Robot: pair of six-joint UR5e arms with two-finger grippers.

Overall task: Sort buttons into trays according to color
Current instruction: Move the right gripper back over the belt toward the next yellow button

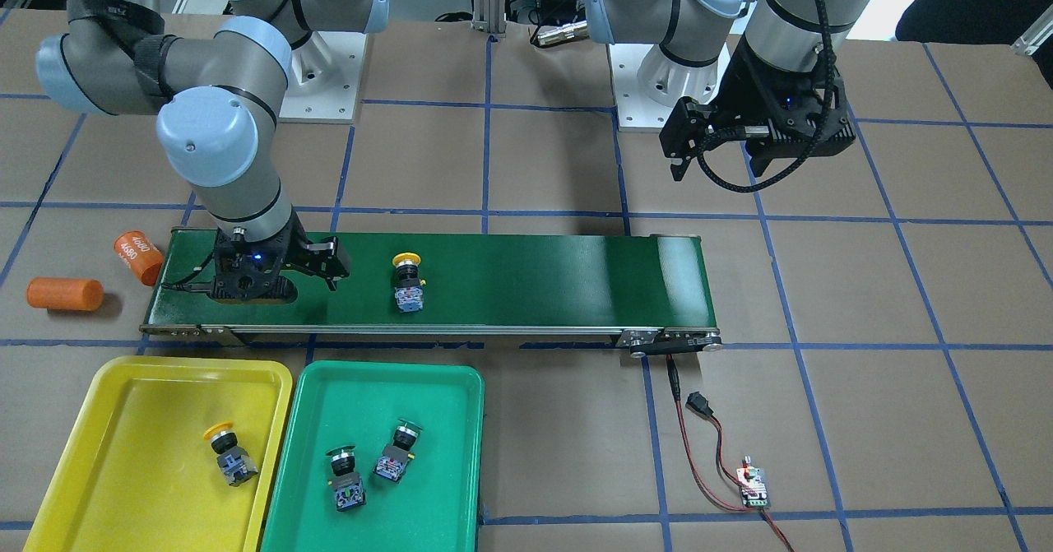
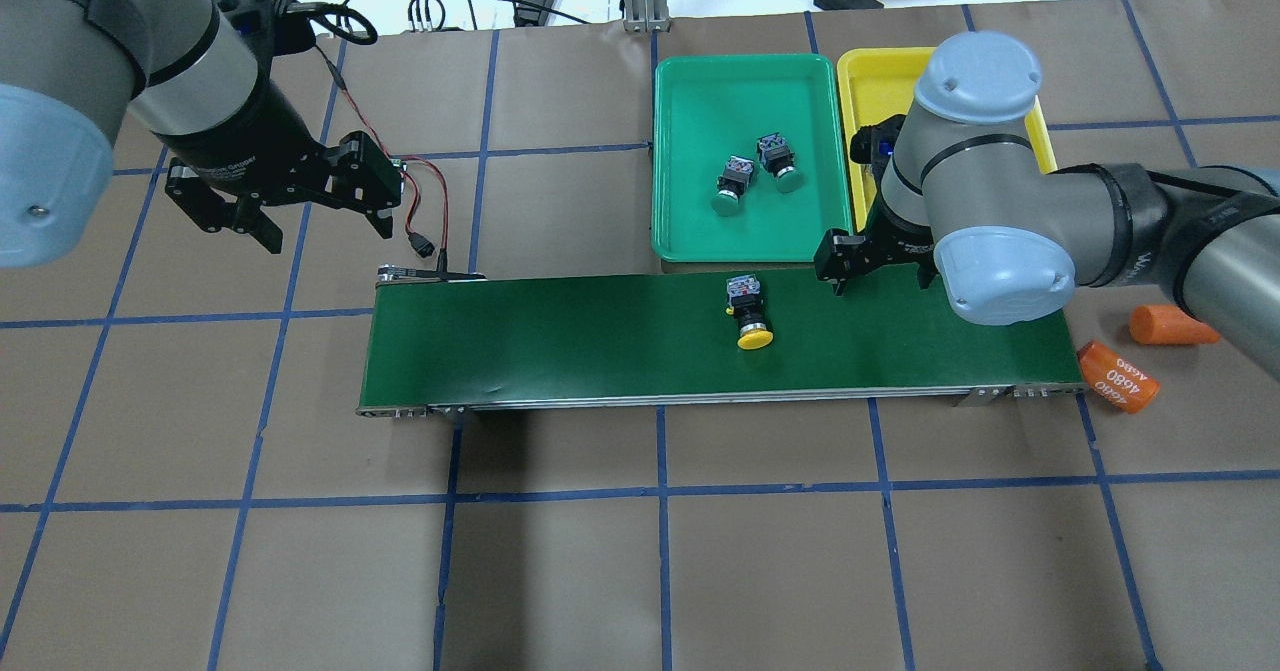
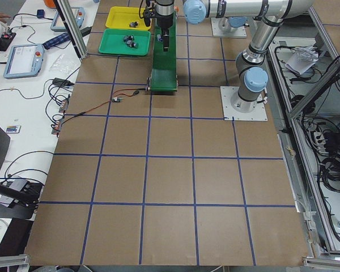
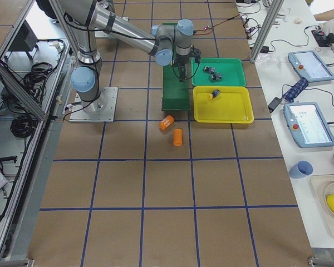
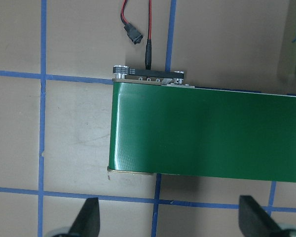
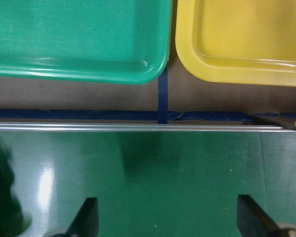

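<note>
One yellow button (image 1: 406,284) lies on its side on the dark-green conveyor belt (image 1: 535,280); it also shows in the overhead view (image 2: 748,312). A second yellow button (image 1: 227,453) lies in the yellow tray (image 1: 123,453). Two green buttons (image 1: 346,478) (image 1: 397,452) lie in the green tray (image 1: 436,470). My right gripper (image 1: 276,280) is open and empty, low over the belt's end near the trays, beside the belt's yellow button. My left gripper (image 1: 744,161) is open and empty, high above the belt's other end.
Two orange cylinders (image 1: 64,294) (image 1: 138,256) lie on the table off the belt's end by my right arm. A small circuit board (image 1: 753,486) with red-black wires lies near the belt's other end. In the overhead view my right arm covers part of the yellow tray (image 2: 875,76).
</note>
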